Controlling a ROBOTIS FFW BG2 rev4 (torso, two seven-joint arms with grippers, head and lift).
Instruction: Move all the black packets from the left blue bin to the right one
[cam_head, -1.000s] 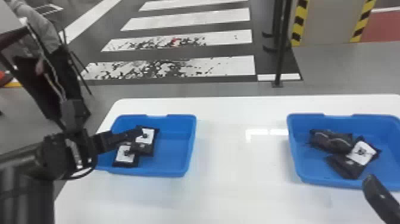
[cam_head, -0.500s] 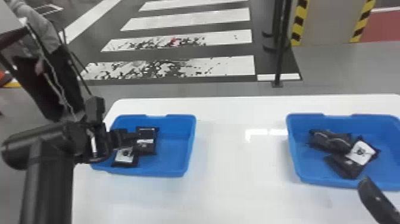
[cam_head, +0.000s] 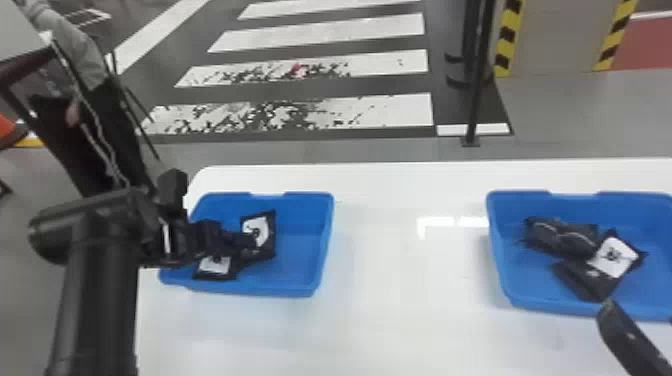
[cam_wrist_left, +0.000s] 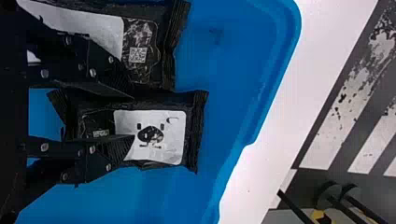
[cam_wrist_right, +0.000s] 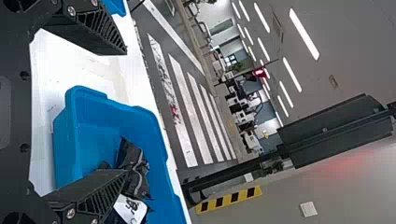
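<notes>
Left wrist view: hovers with jaws of left gripper spread astride black packet, pointing along its long axis.

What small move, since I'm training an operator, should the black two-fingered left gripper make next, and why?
Probably close gently on the black packet with the white printed label in the left blue bin: the left gripper's fingertips stand apart, with part of that packet showing between them. Whether they touch it, I can't tell.

Looks bright; glares white off the table to the right of the left claw; shines from ceiling strips beyond the right claw.
</notes>
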